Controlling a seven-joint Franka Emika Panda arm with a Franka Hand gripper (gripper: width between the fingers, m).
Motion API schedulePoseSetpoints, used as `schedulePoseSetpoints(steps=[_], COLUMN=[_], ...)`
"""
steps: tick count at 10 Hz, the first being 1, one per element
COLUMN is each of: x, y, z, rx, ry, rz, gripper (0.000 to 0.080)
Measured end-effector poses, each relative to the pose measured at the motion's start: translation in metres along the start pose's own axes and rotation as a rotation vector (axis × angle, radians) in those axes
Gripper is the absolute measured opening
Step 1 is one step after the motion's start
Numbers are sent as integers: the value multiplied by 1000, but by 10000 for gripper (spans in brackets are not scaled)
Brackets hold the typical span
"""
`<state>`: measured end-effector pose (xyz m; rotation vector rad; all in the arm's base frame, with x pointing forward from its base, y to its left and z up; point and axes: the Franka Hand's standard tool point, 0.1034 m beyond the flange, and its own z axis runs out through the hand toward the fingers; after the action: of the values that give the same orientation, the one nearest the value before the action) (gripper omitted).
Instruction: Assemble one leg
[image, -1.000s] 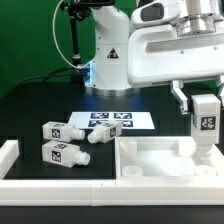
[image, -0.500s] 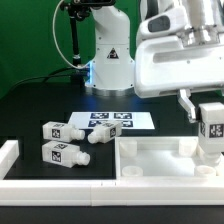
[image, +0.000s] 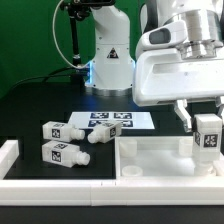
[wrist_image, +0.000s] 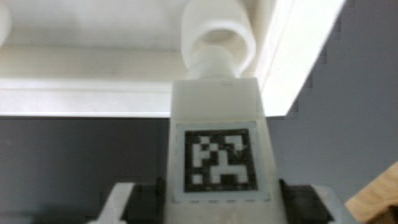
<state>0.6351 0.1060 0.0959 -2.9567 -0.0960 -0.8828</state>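
My gripper (image: 207, 122) is shut on a white square-section leg (image: 207, 136) with a black-and-white tag and holds it upright at the exterior view's right. Its lower end stands over the near right corner of the large white tray-like panel (image: 150, 163). In the wrist view the leg (wrist_image: 219, 150) fills the middle between my fingers (wrist_image: 125, 203), and its round peg (wrist_image: 217, 48) points at the panel's round corner socket. I cannot tell whether the peg touches the panel. Three more legs lie on the black table.
The marker board (image: 110, 122) lies flat behind the loose legs. A white rail (image: 12, 160) runs along the exterior view's left and front. The robot base (image: 110, 60) stands at the back. The table is black with a green backdrop.
My gripper with the leg has moved a little lower and slightly back toward the exterior view's left, over the panel's near right corner. The three loose legs have not moved.
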Motion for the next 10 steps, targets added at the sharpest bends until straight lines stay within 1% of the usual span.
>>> schedulePoseSetpoints(steps=[1,3,4,5,7,8,9,10], x=[1,0,1,0,0,-2,-4,-8], y=[-1,-11,-13,-13,-13,-11,-6,-5], z=[1,1,1,1,-6,-6,-5,-4], rx=[1,10,12,11,12,10,4,3], ry=[15,24,35,39,40,37,33,28], rz=[-1,-7,-11,-18,-26,-31,-43,-42], gripper=[287,287,287,287,287,287,287,287])
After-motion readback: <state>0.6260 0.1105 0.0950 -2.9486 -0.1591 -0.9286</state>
